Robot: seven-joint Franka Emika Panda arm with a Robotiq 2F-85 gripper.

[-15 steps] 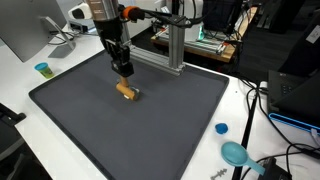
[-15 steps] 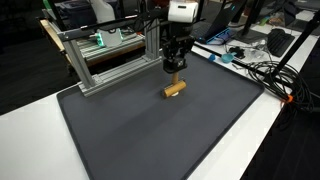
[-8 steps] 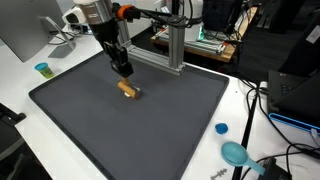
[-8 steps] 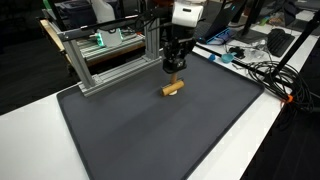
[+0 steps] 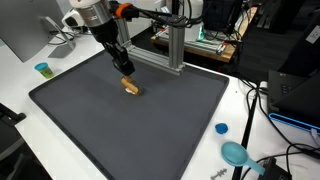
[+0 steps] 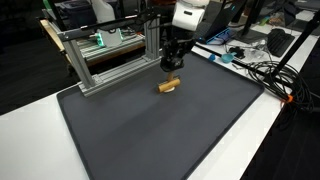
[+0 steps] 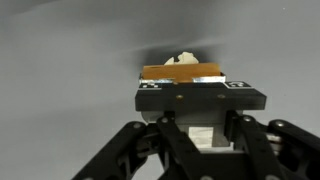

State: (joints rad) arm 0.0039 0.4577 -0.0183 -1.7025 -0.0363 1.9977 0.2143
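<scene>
A white robot arm (image 5: 95,12) reached down over a white worktop (image 5: 15,95) that was almost wholly covered by a dark grey rectangular mat (image 5: 140,135). Its black jaws were closed on a small tan oblong wooden block (image 5: 130,87), holding it.

The block hung above the mat in the far half of the worktop, near the far edge, where a silver aluminium frame (image 5: 175,45) stood. In both exterior views the block (image 6: 168,85) sat just in front of that frame (image 6: 100,60), in the jaws. In the wrist view, the block (image 7: 180,72) showed against the grey mat beyond the black linkages.

A small teal cup (image 5: 42,69) stood on the bare white strip by a far corner. A blue bottle cap (image 5: 221,128) and a teal round object (image 5: 236,153) lay on the white strip along a side edge, towards a near corner, well apart from the block.
</scene>
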